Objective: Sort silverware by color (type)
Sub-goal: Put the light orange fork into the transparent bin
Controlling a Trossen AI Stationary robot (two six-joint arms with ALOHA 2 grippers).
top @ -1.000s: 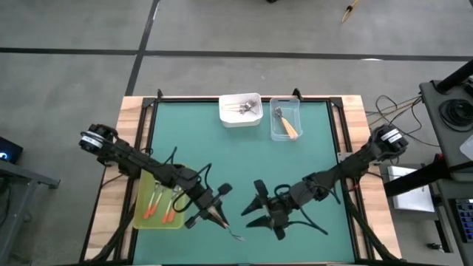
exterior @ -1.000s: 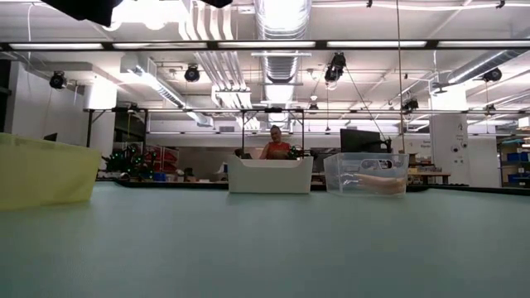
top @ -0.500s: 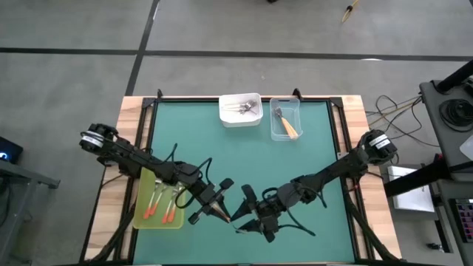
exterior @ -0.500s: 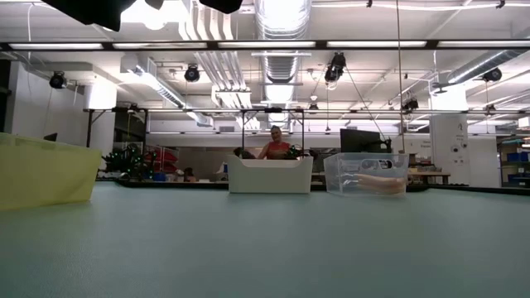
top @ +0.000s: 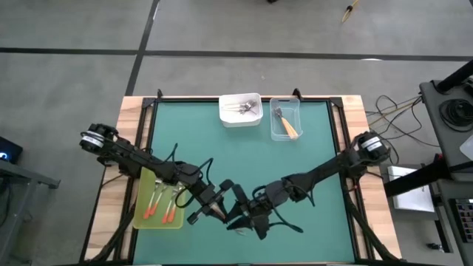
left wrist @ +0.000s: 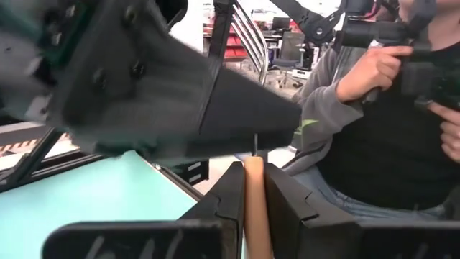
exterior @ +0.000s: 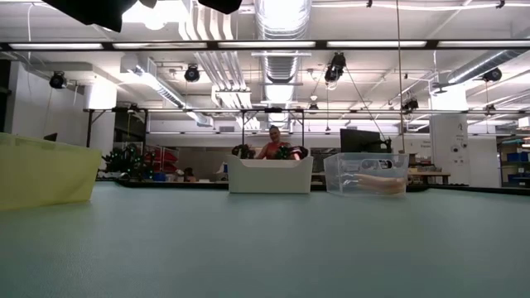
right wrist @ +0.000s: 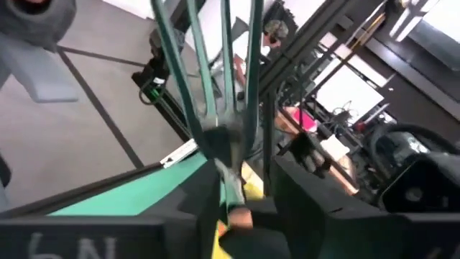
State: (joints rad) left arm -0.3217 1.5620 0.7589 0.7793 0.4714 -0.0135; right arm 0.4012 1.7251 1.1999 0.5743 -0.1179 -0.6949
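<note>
The left gripper (top: pixel 216 211) hangs over the near part of the green desk (top: pixel 310 148), just right of the yellow-green tray (top: pixel 143 214), and its fingers (left wrist: pixel 224 201) are clamped on the light orange handle of a fork (left wrist: pixel 255 205). That handle stands straight up between the two dark fingers, filling the gap, with a thin metal stem showing above it. The right gripper (top: pixel 235 214) sits just beside the left one, almost touching it, on the side away from the yellow-green tray. In the right wrist view the fork's metal tines (right wrist: pixel 219 86) rise between that arm's fingers (right wrist: pixel 316 194); whether those fingers are open or pressing on the fork I cannot tell.

From above, the fork itself is partly hidden under the two grippers. That view shows four red-orange forks (top: pixel 159 205) lying in the yellow-green tray, white-handled forks (top: pixel 242 109) in the white tray (top: pixel 229 118) at the far edge, and a light orange fork (top: pixel 287 127) in the clear tray (top: pixel 275 134) just right of it.

The low view shows only dark parts of the left gripper at its top edge, the three trays and a person in red (exterior: pixel 277 146) far behind the white tray. The left wrist view shows another person (left wrist: pixel 388 144) in a grey sleeve beyond the desk's edge, a hand (left wrist: pixel 368 72) gripping a dark handle.
</note>
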